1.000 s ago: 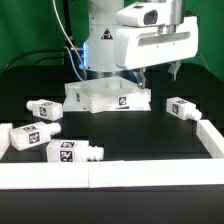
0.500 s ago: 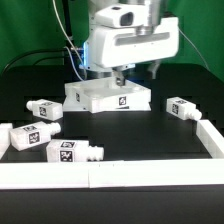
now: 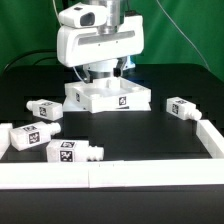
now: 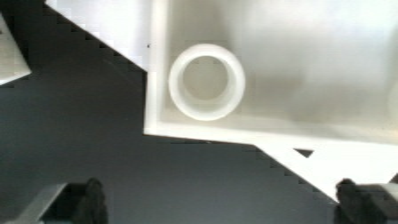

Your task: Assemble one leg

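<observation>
Gripper hangs over the white tray-like top, jaws spread wide with nothing between them. The wrist view shows both fingertips far apart above the black table, with a round corner hole of the top in sight. No leg is taken yet. All four lie loose on the table: one leg on the exterior view's right, a second leg on its left, a third leg and a fourth leg nearer the front. Each looks light, stiff and smooth, maybe slippery. Best pinched across the block's flat sides mid-body, peg end left free.
</observation>
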`<state>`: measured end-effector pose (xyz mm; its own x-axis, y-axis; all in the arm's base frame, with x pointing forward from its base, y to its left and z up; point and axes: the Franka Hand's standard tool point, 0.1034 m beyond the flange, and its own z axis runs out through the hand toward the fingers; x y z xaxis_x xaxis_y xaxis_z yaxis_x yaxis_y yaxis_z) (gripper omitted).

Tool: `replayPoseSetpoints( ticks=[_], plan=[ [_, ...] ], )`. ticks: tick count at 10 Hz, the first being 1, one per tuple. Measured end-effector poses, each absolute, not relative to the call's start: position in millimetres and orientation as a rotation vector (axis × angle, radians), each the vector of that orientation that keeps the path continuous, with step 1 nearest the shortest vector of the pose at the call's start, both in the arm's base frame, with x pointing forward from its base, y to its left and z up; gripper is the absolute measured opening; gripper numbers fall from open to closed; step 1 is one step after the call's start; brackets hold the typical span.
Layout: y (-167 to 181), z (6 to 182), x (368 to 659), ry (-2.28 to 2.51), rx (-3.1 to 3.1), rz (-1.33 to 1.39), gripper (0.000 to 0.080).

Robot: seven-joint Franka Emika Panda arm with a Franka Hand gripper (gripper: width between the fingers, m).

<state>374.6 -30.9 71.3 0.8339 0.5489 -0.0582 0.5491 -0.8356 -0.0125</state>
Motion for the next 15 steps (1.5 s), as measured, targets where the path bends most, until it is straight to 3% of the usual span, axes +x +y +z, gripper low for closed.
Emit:
replayPoseSetpoints(
  ticks=[2,7,11,13,14,15],
  plan=[
    [-33.6,67.9,372.5,0.885,3.011,-0.102,0.0649],
    [-90.3,17.7,321.8,0.808,3.034,-0.18,0.0649],
    [-96.1,7.0,326.5,0.802,3.03,-0.179,0.0649],
    [-96.2,7.0,326.5,0.806,3.029,-0.18,0.0385],
    [-96.2,7.0,326.5,0.806,3.029,-0.18,0.0385],
    [-96.2,6.9,326.5,0.806,3.029,-0.18,0.0203]
  ],
)
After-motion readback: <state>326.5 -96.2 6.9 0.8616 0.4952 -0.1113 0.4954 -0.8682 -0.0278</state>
